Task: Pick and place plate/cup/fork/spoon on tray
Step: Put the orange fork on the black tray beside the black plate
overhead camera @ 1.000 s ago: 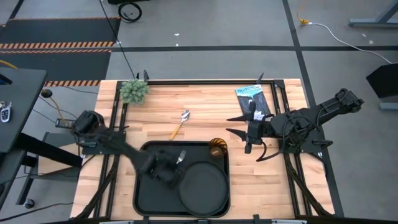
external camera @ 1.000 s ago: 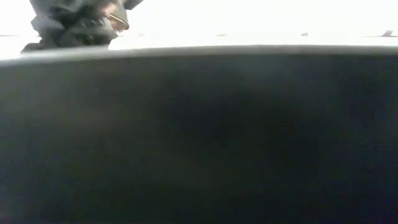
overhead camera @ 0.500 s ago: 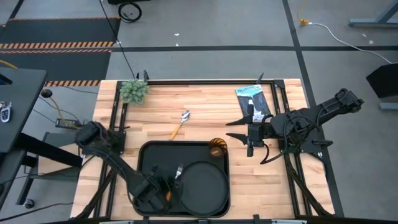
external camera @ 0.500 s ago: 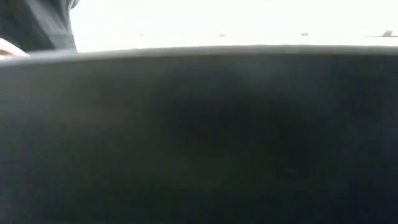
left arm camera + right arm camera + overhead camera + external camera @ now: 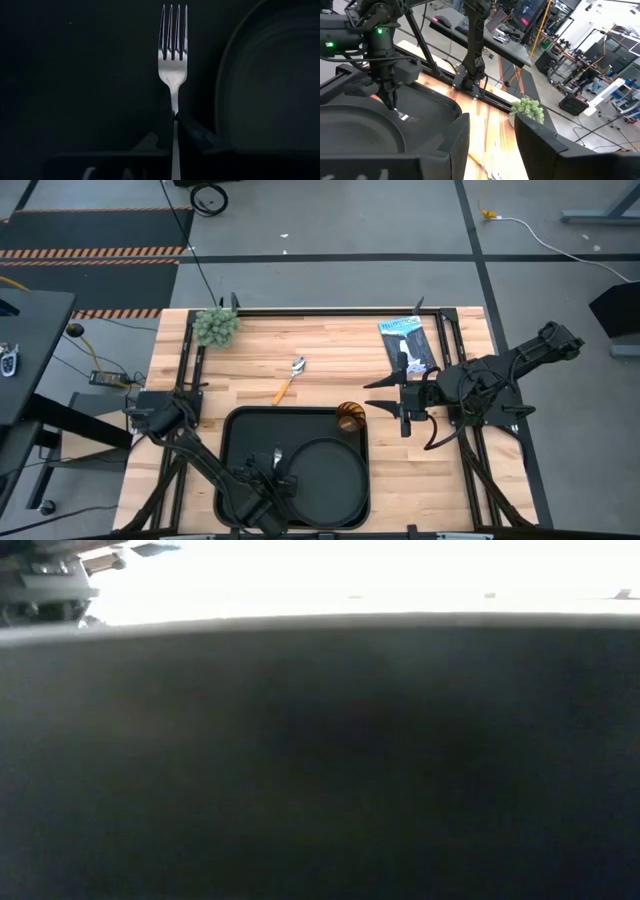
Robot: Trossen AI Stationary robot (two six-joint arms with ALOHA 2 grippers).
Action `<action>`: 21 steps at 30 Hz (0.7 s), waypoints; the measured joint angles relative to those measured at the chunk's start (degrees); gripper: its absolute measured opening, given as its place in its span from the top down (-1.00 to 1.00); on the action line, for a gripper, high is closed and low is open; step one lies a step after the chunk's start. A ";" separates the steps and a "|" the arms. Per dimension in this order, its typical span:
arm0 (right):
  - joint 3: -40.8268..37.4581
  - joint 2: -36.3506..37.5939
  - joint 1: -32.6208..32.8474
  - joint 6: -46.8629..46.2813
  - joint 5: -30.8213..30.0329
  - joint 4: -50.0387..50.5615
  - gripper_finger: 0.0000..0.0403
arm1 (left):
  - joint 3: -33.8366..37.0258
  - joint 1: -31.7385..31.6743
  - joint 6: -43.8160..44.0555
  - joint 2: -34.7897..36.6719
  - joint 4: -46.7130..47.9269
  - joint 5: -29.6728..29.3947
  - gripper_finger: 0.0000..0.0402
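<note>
Left end effector (image 5: 270, 480): hung low over the near left part of the tray, its fingers (image 5: 192, 134) clamped on the fork's handle.
Fork (image 5: 173, 52): held with its tines pointing away from the left wrist, over the tray's floor, just left of the plate; whether the tines touched the tray could not be told.
Tray (image 5: 234, 442): lay at the near middle of the desk, long side running left to right.
Plate (image 5: 325, 478): sat inside the tray, in its near right part.
Cup (image 5: 349, 418): stood at the tray's far right corner, close against the rim; whether it was inside or just outside could not be told.
Spoon (image 5: 289, 382): lay on the bare desk beyond the tray, bowl toward the far side, handle angled toward the near left.
Right end effector (image 5: 385, 394): hovered over the desk to the right of the cup, fingers partly open and holding nothing.
Desk (image 5: 260, 345): light wooden top.
Plant (image 5: 215, 326): small green one at the far left corner.
Black packet (image 5: 407, 340): lay far right on the desk, beyond the right end effector.
Low view: filled by a dark wall close to the camera.
</note>
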State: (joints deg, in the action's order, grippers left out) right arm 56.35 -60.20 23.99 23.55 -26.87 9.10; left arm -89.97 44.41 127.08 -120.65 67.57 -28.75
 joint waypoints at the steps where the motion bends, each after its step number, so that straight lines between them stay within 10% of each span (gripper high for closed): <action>1: 0.01 0.00 0.00 0.00 0.00 -0.02 0.19 | 0.00 -0.01 0.34 -0.25 0.00 -0.04 0.93; 21: 0.01 0.00 0.00 -0.02 0.00 0.02 0.19 | 0.00 -0.89 3.77 -1.35 -2.10 0.50 0.57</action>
State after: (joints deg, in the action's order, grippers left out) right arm 56.36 -60.20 23.99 23.53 -26.87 9.13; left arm -89.97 43.53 130.85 -121.99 65.47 -28.25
